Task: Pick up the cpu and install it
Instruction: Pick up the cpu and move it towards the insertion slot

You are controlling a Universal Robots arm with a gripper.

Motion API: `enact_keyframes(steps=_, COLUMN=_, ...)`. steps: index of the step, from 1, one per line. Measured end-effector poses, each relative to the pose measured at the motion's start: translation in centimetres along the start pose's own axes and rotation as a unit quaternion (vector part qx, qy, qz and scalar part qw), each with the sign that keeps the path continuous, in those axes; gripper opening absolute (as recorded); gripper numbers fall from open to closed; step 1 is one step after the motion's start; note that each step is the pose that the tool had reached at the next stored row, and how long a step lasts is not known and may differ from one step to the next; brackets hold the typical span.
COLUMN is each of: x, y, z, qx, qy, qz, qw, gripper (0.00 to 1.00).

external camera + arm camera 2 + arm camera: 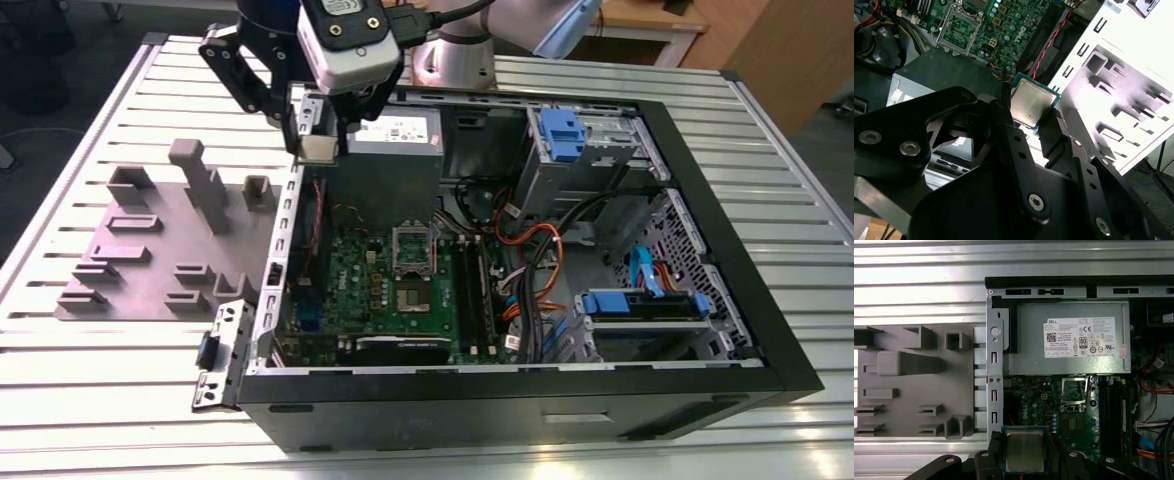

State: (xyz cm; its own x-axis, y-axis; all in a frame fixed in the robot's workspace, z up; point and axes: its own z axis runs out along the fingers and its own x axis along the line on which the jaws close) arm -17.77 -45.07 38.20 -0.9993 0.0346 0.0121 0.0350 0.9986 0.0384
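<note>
An open case (747,330) is recorded lying on its side, interior exposed. Contents, taken from the exterior view's left:

- A grey power supply (387,170) is fitted in the far left corner.
- A green motherboard (350,285) is mounted flat on the case floor.
- A silver socket frame (411,243) is seen on the board, with the socket (415,297) just near of it.
- Orange cables (514,235) are bundled mid-case.
- Blue-tabbed drive bays (577,130) are fitted along the right side.

The gripper (318,148) is noted at the far left corner of the case. Its fingers (1004,120) are narrowed onto the cpu (1031,102), which is clamped by two opposite edges. The cpu is held beside the power supply, over the left case wall (287,230), and well apart from the socket.

A grey plate (147,260) with raised blocks and slots is laid just left of the case. The case wall stands between it and the motherboard.

Both items are set on a slatted metal table (80,400). The arm (454,60) is seen at the table's far edge. Wooden furniture (774,50) is noted beyond the far right corner.
</note>
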Motion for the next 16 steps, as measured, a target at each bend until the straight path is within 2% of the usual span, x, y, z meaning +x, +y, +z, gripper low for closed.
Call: enact_keyframes(steps=16, x=-0.56, y=0.02, z=0.0, qx=0.0, qy=0.0, qz=0.0, qw=1.0, gripper=0.47)
